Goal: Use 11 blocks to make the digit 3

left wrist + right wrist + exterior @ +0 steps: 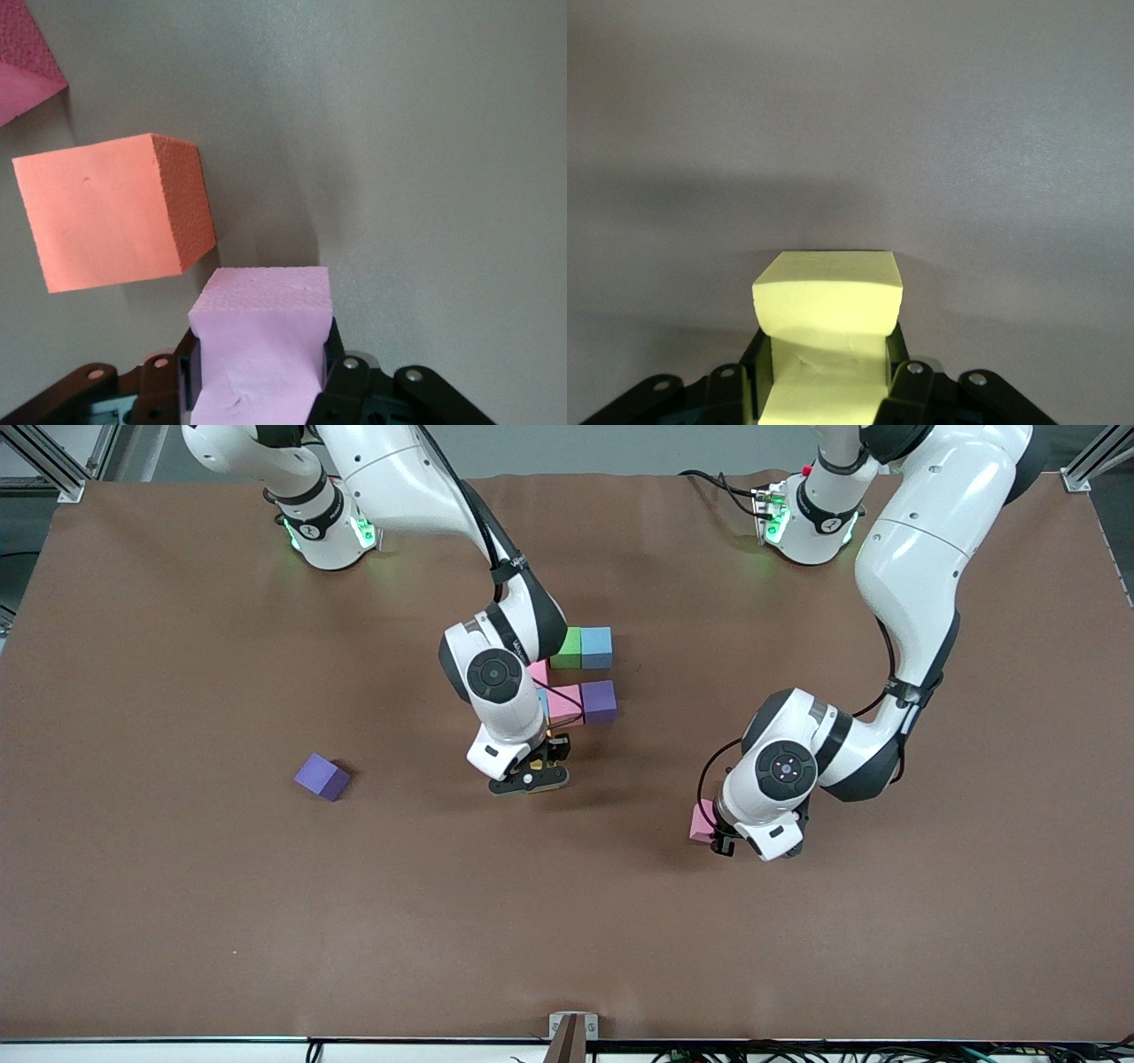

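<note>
This is a robotics lab, set up for manipulation trials. 2 white Franka arms, the right arm (pixel 496 664) and the left arm (pixel 912 584), are bolted at one edge of a wide bench (pixel 177 886) covered in a plain brown mat, with green status lights glowing at their bases. Aluminium extrusion framing (pixel 53 465) stands at the bench corners, and bundled cables (pixel 886 1052) run along the edge nearest the front camera, beside a small metal bracket (pixel 573 1027). The only items on the mat are small coloured foam cubes (pixel 322 777), test props and not household or shop goods.
</note>
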